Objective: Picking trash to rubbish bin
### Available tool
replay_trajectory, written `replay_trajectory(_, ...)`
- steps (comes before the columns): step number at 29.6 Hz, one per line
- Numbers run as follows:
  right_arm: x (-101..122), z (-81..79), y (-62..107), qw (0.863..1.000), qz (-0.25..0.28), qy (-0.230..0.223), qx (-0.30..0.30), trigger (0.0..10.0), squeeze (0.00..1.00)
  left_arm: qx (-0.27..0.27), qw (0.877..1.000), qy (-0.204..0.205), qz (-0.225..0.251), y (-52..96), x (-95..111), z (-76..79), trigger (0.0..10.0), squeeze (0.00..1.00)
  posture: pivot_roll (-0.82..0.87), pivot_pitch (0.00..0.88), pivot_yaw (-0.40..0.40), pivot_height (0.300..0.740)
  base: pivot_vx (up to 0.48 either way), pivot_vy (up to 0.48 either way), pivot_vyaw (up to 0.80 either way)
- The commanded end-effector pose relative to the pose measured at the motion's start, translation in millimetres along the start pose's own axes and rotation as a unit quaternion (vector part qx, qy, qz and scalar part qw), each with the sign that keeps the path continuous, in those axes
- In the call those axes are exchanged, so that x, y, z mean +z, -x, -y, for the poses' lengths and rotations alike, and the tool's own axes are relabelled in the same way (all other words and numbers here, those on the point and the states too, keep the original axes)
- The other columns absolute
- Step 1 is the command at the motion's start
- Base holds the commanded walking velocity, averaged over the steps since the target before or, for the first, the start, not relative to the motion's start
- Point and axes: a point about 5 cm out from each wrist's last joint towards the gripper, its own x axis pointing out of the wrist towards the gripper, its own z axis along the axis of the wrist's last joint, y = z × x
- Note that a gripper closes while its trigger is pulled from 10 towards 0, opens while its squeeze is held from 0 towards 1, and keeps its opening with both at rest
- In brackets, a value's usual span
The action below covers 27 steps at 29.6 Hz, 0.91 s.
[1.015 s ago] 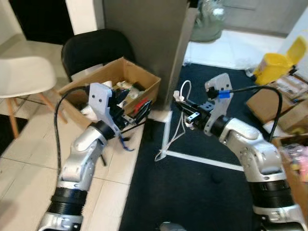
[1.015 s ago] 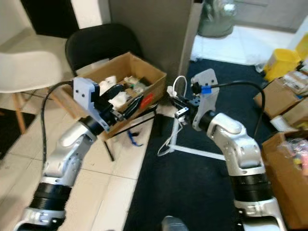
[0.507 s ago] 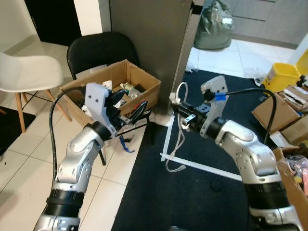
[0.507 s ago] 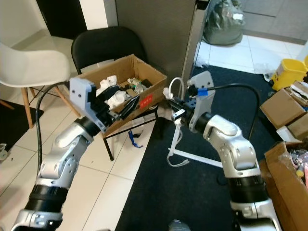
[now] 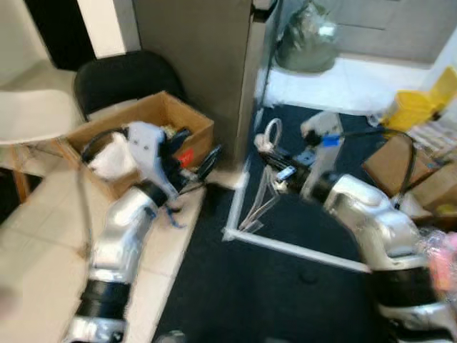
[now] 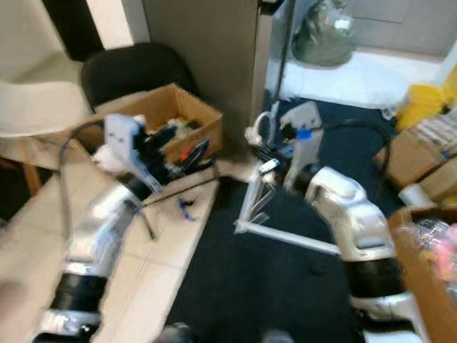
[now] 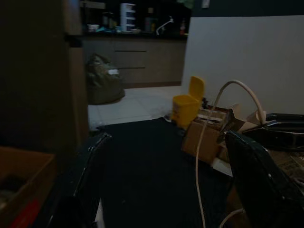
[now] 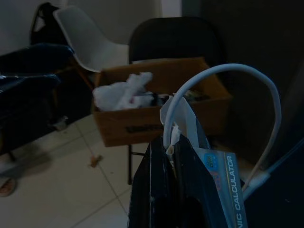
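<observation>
- We hold our right pincer (image 6: 258, 158) out in front of us, above the edge of the dark carpet (image 5: 285, 279), beside the grey pillar (image 5: 207, 64).
- Its two black fingers (image 8: 161, 190) are pressed together on the trash: a white cable (image 8: 247, 90) that loops upward, and a calculator package (image 8: 223, 180) with printed lettering clamped alongside it.
- More of that cable hangs below the pincer in thin white strands (image 5: 258, 204) reaching down toward the carpet.
- Our left pincer (image 5: 203, 161) is raised too, its fingers (image 7: 90, 161) spread apart with nothing between them; it sits just beside the near corner of the cardboard box (image 5: 139, 118).
- That cardboard box serves as the bin: it rests on the seat of a black chair (image 5: 125, 75), and already holds crumpled white paper (image 8: 123, 90) and other scraps.
- The trash in our right pincer is near the box but apart from it, off toward the pillar side.
- A white chair (image 5: 32, 114) stands to our far left on the pale tiles.
- A yellow bin (image 5: 418, 103), brown boxes (image 5: 403, 164) and a dark green bag (image 5: 307, 46) lie to the right and behind.
</observation>
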Motion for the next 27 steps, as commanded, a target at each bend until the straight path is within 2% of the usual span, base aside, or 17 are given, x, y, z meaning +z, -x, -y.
replay_trajectory(1,1.4,-1.5,-0.3,1.0,0.003,0.003,0.002,10.0,0.0,0.005,1.0,-0.007,0.002,-0.1,1.1,-2.2,10.0,0.0,-0.04,0.0,-0.023,0.74,0.0,0.0,0.0)
replay_trajectory(10,2.0,-6.4,-0.7,1.0,0.008,0.013,0.019,10.0,0.0,-0.007,1.0,-0.007,0.005,0.2,2.0,1.5,10.0,0.0,-0.04,0.0,-0.025,0.74,0.0,0.0,0.0)
replay_trajectory(21,4.5,-11.1,3.7,0.998,0.025,0.026,0.051,10.0,0.0,-0.009,1.0,-0.009,0.005,0.2,2.3,2.5,10.0,0.0,-0.04,0.0,-0.028,0.74,0.324,0.0,0.0)
replay_trajectory(27,5.9,-11.3,5.6,0.997,0.031,0.034,0.06,10.0,0.0,-0.012,1.0,-0.01,0.005,0.2,2.7,3.0,10.0,0.0,-0.04,0.0,-0.028,0.74,0.359,0.0,0.57)
